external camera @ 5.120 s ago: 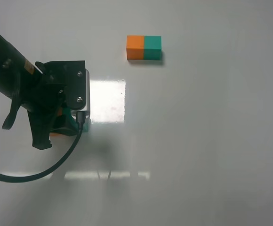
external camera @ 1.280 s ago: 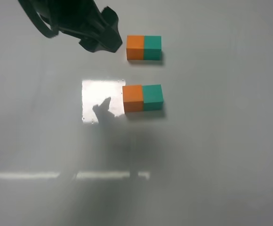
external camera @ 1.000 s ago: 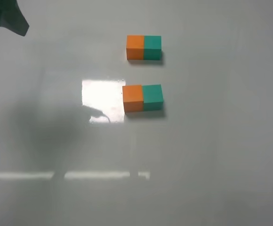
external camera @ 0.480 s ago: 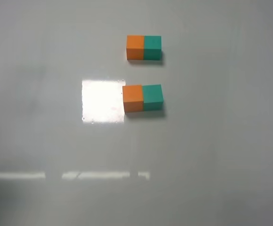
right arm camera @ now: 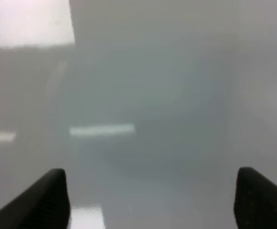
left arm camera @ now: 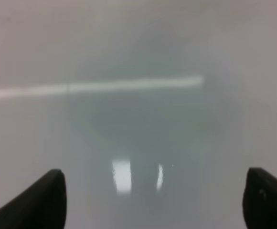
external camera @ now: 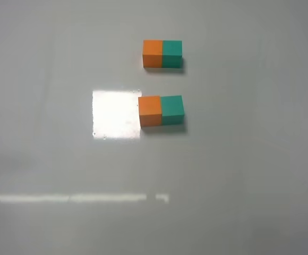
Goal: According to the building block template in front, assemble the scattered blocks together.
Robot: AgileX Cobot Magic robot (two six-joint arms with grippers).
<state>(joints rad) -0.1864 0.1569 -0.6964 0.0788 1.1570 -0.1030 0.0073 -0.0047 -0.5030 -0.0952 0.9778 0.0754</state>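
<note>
While neither arm shows in the high view, we read the layout from the blocks alone. The template (external camera: 162, 53) lies at the far middle of the desk (external camera: 249, 175), orange half to the left, teal half to the right, its long axis running left to right. Just nearer to us sit the orange cube (external camera: 150, 110) and the teal cube (external camera: 172, 109), touching side by side in that same order and along that same axis, well apart from the template.

Our left end effector (left arm camera: 153, 200) shows only two dark tips spread wide over bare desk, so we take its jaws as parted and holding nothing. Our right end effector (right arm camera: 150, 198) looks the same: tips wide apart, nothing between them.

No block appears in either wrist view, so we cannot tell which arm is nearer the pair. We judge the assembly done, since the pair copies the template. Any touch-up would mean squeezing along the left-right axis, and a careless approach could knock the cubes apart.
</note>
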